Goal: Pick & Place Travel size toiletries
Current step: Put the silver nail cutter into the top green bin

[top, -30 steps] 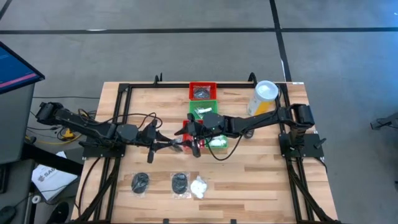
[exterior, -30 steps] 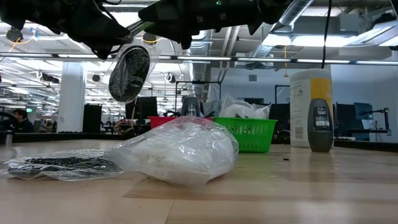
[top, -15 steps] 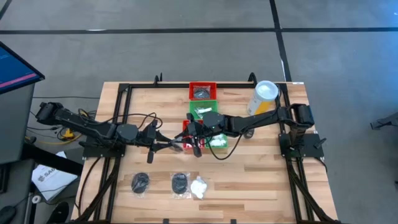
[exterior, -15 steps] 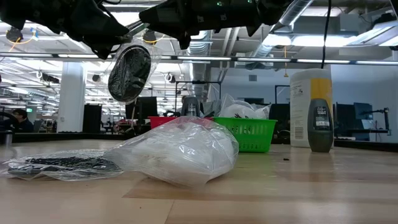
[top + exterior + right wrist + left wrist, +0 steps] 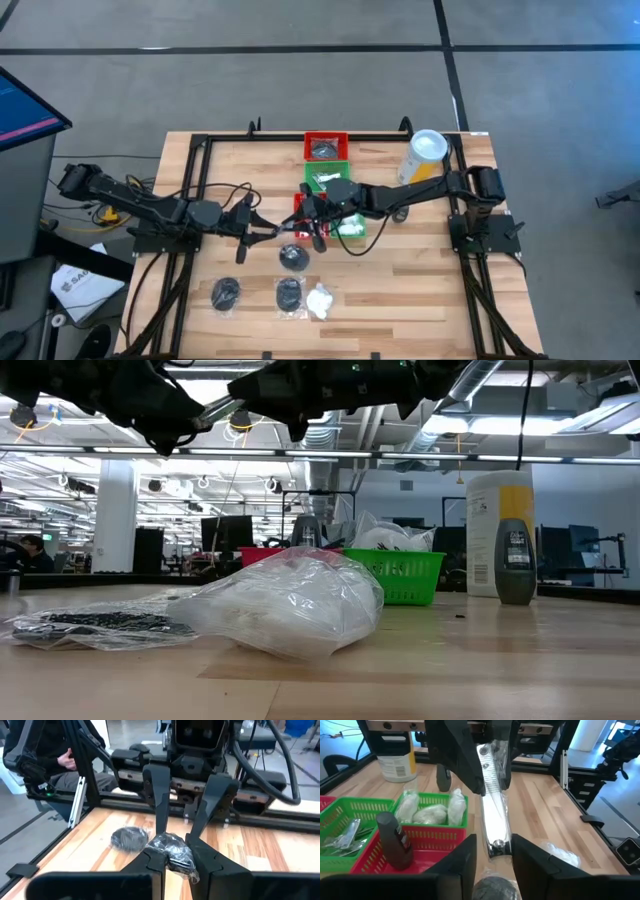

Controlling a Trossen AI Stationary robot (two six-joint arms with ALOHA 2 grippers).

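Though free, packet [image 5: 293,257] beneath left tool [image 5: 277,236]

Grey floor [image 5: 300,90] crossed by dark lines; lit open-plan hall with ceiling ducts [image 5: 350,435] behind.

front row: three packets [image 5: 288,295] | behind: trays [image 5: 326,178]

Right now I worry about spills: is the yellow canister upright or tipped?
Upright: the canister stands on its base on the table, its white lid on top.
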